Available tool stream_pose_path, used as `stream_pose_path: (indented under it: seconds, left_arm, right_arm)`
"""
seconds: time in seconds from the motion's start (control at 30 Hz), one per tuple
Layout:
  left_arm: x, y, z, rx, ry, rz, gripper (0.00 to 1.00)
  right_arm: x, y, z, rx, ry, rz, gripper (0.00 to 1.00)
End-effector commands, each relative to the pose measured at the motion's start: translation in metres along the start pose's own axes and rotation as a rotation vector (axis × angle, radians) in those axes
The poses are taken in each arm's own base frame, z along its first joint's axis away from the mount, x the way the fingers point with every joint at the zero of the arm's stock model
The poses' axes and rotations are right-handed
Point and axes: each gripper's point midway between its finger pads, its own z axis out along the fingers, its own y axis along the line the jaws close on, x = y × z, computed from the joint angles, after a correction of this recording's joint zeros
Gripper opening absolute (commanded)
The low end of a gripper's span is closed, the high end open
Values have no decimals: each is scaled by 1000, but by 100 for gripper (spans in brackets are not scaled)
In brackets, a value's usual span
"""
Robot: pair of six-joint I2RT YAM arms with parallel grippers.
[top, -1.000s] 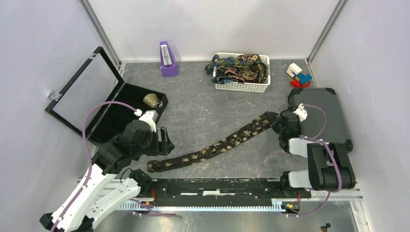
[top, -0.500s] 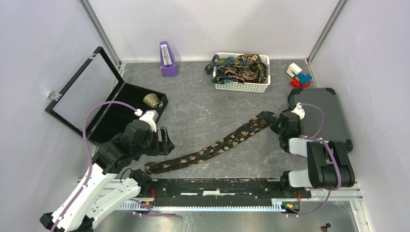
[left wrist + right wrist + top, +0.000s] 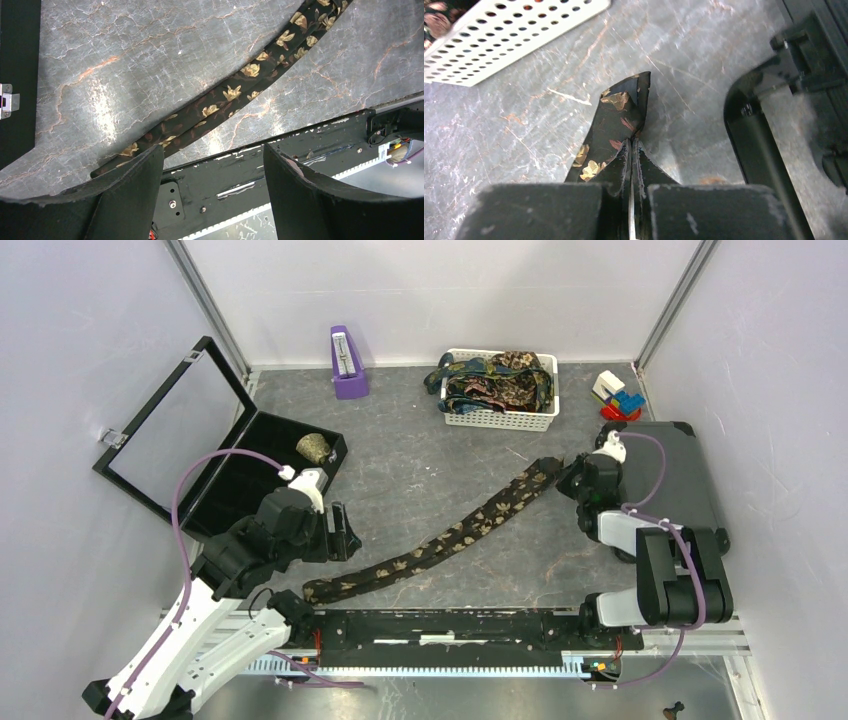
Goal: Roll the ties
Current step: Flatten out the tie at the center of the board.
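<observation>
Two arms bend low; the right gripper (image 3: 631,144) pinches tight on the wide end of the brown tie (image 3: 440,545), which lies slanting across the table (image 3: 420,455); the left gripper (image 3: 212,150) hangs spread wide near the thin end; only the right wrist view shows the pinch; the tip maybe curls.

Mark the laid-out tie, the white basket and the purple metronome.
laid-out tie (image 3: 440,543), top external view, middle of its length.
white basket (image 3: 500,420), top external view, near side wall.
purple metronome (image 3: 347,365), top external view, its sloped front face.
</observation>
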Motion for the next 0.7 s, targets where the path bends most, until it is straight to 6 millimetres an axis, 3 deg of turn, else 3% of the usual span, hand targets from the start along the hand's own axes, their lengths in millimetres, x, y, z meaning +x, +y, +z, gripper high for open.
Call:
stream_pose_path:
  seconds: [0.0,0.3,0.37,0.67]
  left_arm:
    - [-6,-2,2,10,-25,32,79]
    - [-6,-1,3,4,-21,31,79]
    - [-6,-1,3,4,-21,31,79]
    - [-5,-1,5,-5,-8,32,79]
  right_arm:
    - [-36,22,10,-54,-77,-57,0]
    - [-77,29,48,0,-125,-94,0]
    - [-94,20,57,33,-146,-80,0]
    - [-158,11,95,98,-196,-103,0]
